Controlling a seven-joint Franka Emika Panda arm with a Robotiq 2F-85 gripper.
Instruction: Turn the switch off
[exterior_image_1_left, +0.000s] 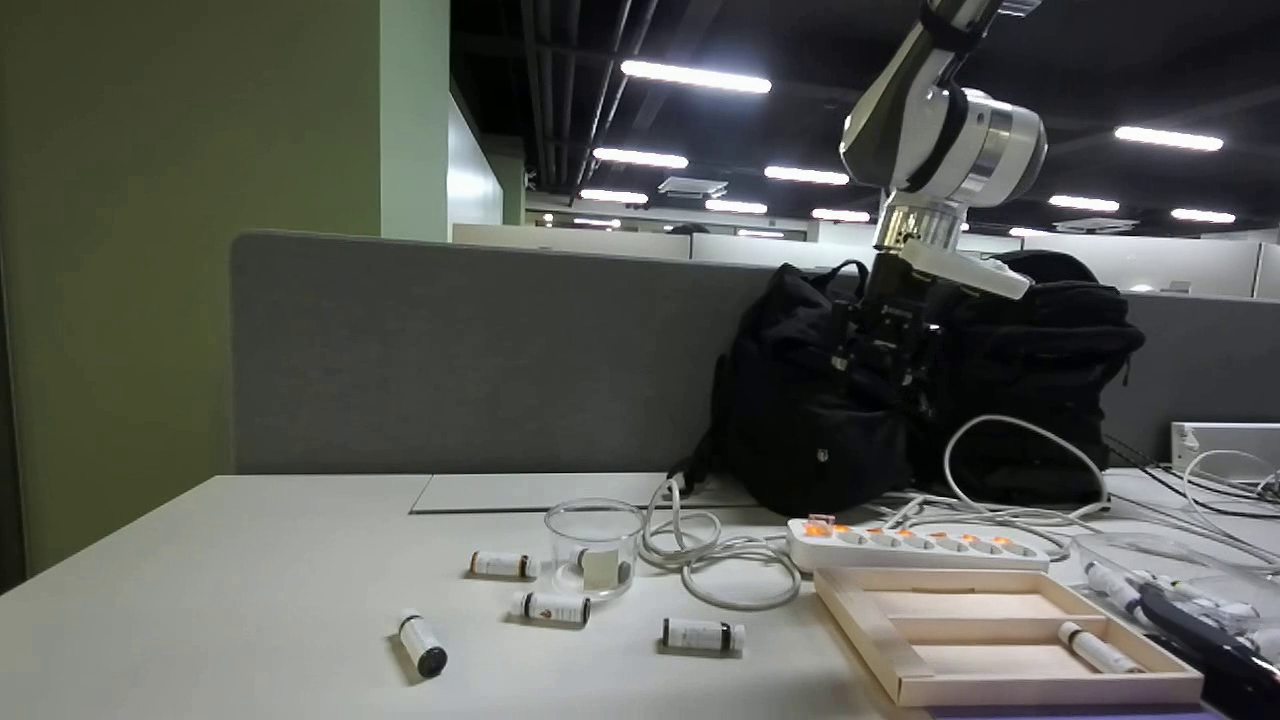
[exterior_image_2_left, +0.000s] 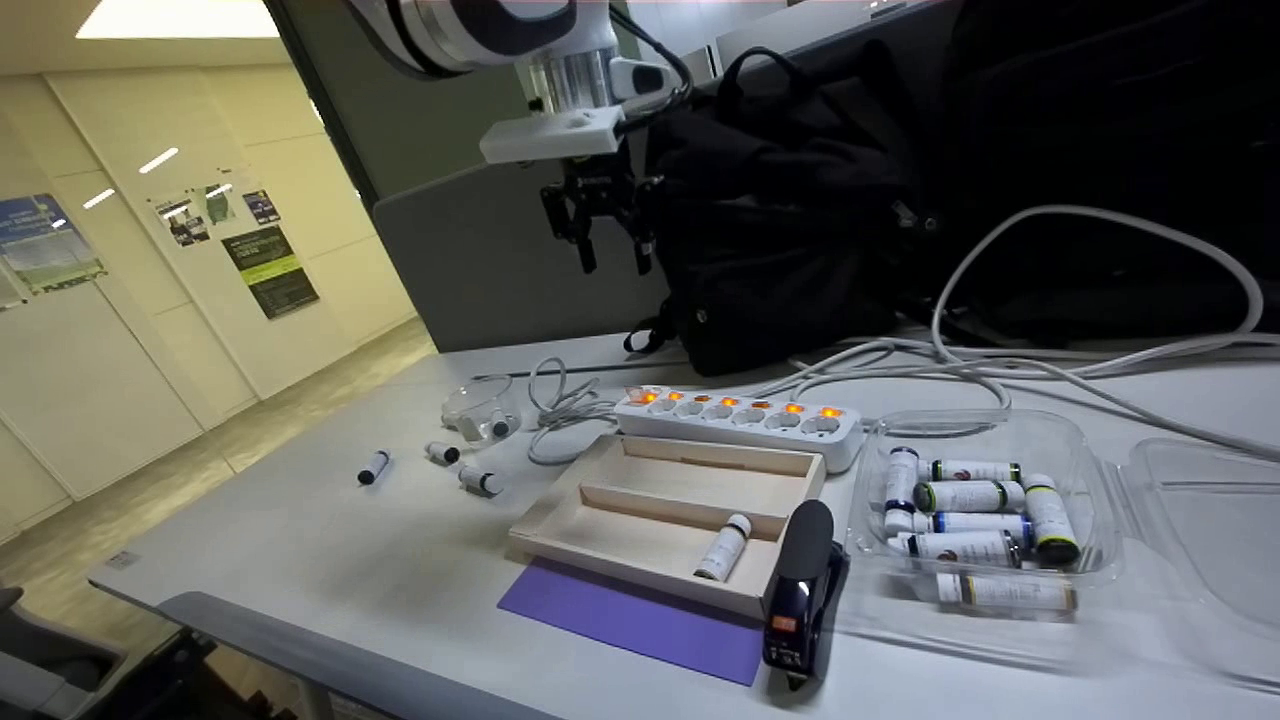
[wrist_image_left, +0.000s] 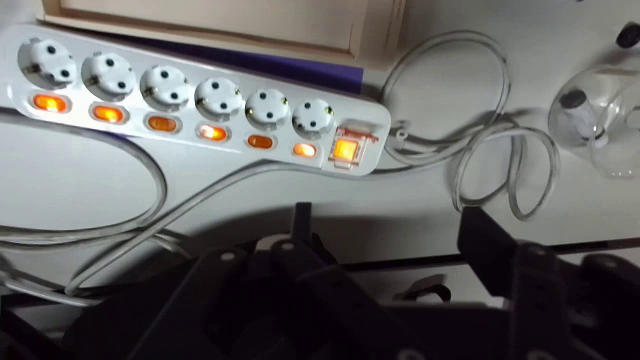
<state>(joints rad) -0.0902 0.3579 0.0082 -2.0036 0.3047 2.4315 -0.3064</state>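
The switch is lit orange at one end of the long white power strip (wrist_image_left: 370, 117). The switch (wrist_image_left: 345, 150) has a clear cover with a reddish hinge. The switch also shows in both exterior views (exterior_image_1_left: 818, 530) (exterior_image_2_left: 648, 397), with the cover standing a little above the strip (exterior_image_1_left: 920, 555). Several small orange buttons along the strip are lit; a few look dim. My gripper (wrist_image_left: 386, 207) is open and empty. In the exterior views the gripper (exterior_image_1_left: 880, 375) (exterior_image_2_left: 616, 268) hangs well above the table, in front of a black backpack and higher than the strip.
Black backpacks (exterior_image_1_left: 820, 430) (exterior_image_1_left: 1030, 370) stand behind the strip. A pale wooden tray (exterior_image_2_left: 560, 500) lies before it. White cables (wrist_image_left: 475, 150) coil around. A clear cup (exterior_image_1_left: 562, 545), small bottles (exterior_image_1_left: 700, 635), a black stapler-like tool (exterior_image_2_left: 800, 580) and a clear box (exterior_image_2_left: 1105, 520) are nearby.
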